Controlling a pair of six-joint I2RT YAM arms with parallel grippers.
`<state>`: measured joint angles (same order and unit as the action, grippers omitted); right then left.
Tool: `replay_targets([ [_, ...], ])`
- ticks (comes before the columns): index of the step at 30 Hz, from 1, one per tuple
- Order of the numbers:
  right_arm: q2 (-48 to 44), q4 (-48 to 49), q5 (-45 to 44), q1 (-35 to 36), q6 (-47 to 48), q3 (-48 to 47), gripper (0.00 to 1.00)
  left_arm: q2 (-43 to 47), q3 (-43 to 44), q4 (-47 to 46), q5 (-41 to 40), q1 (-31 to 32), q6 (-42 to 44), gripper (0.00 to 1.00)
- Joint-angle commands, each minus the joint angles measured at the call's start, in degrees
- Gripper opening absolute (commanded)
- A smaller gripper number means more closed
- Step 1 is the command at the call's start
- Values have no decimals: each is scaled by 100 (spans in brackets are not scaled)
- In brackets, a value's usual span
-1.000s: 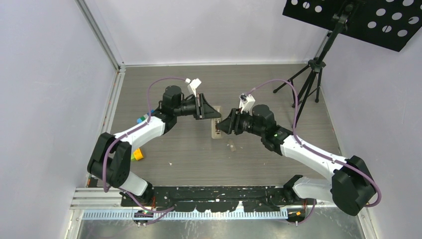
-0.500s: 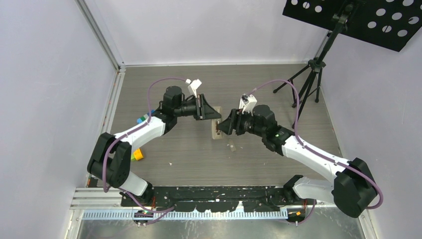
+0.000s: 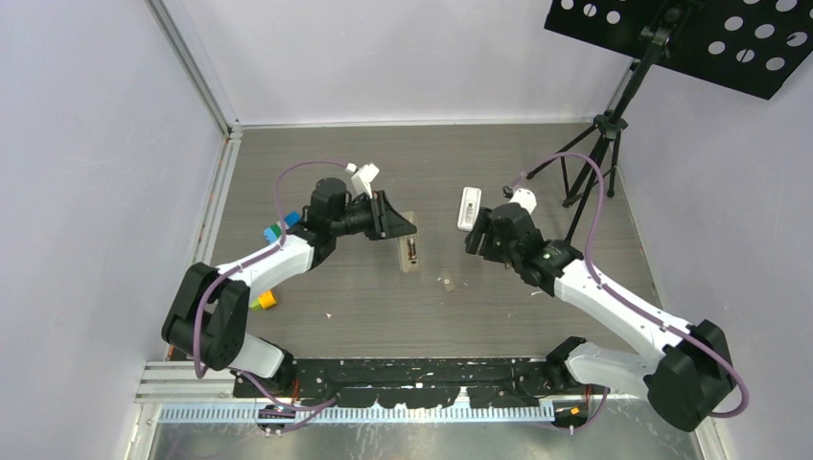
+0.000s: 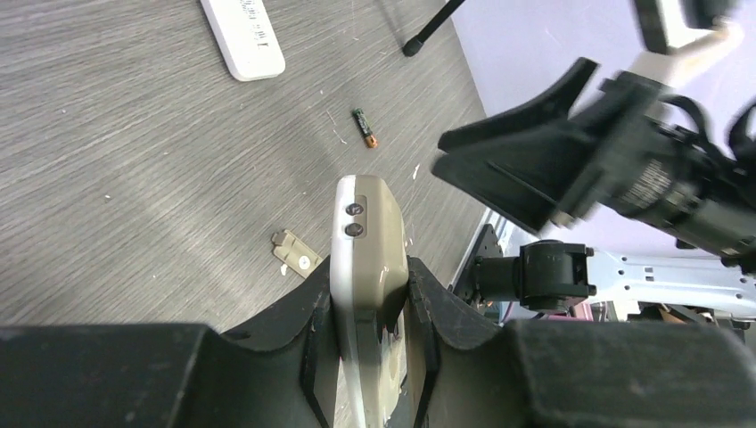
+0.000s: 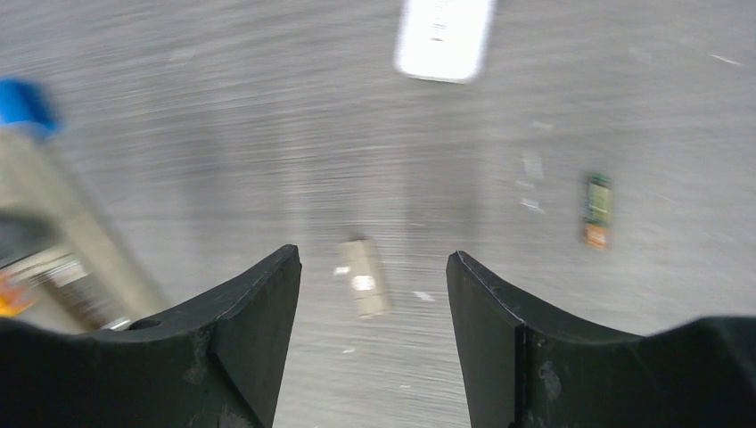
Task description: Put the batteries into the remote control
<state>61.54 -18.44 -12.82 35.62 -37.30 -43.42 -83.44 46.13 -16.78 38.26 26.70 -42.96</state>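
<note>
L wrist cam gives me what top cam can't: one small dark cylindrical battery (image 4: 364, 127) w/ orange tip, loose on the grey wood-grain bench (image 3: 364, 297), well apart from the pale grey-tan rectangular remote control (image 4: 361, 236). My left fingers (image 4: 437, 312) are clamped on that remote, hiding its near end. Top cam and R wrist cam show its dark recess w/ dark-reddish bits inside; can't tell if they're batteries. My right fingers (image 5: 241, 330) stand apart, nothing between; that view's blurred. A flat white rectangular slab (image 3: 468, 207) w/ dark print lies nearby.
</note>
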Motion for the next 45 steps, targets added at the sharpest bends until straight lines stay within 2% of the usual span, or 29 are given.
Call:
replay_targets([
  [1, 461, -1456, -1596, -481, -628, -216, 66, 456, -169, -625, -83, -24, 166, 0],
  [6, 1015, -1376, -1280, -1207, -522, -64, 64, 707, -359, -701, -82, -24, 242, 0],
  [10, 1505, -1004, -345, -1545, -93, -150, 58, 798, -428, -704, -74, -24, 246, 0],
  [18, 2378, -1015, -96, -1818, 146, -538, 46, 885, -473, -744, -20, -24, 209, 0],
  [24, 2676, -897, -69, -1848, 143, -586, 36, 898, -458, -741, 19, -24, 217, 0],
  [29, 2796, -886, 9, -1848, 163, -632, 21, 807, -405, -739, 23, -24, 203, 0],
  [32, 2783, -864, 70, -1848, 162, -624, 7, 728, -394, -776, 24, -24, 151, 0],
  [34, 2671, -823, 133, -1848, 153, -605, 4, 637, -407, -870, 11, -24, 39, 0],
  [39, 1769, -414, 819, -1643, 144, -433, 3, 31, -444, -1287, -18, -11, -785, 0],
  [45, 790, -185, 1026, -326, 288, -598, 3, -1120, -530, -2785, 290, 189, -1877, 0],
])
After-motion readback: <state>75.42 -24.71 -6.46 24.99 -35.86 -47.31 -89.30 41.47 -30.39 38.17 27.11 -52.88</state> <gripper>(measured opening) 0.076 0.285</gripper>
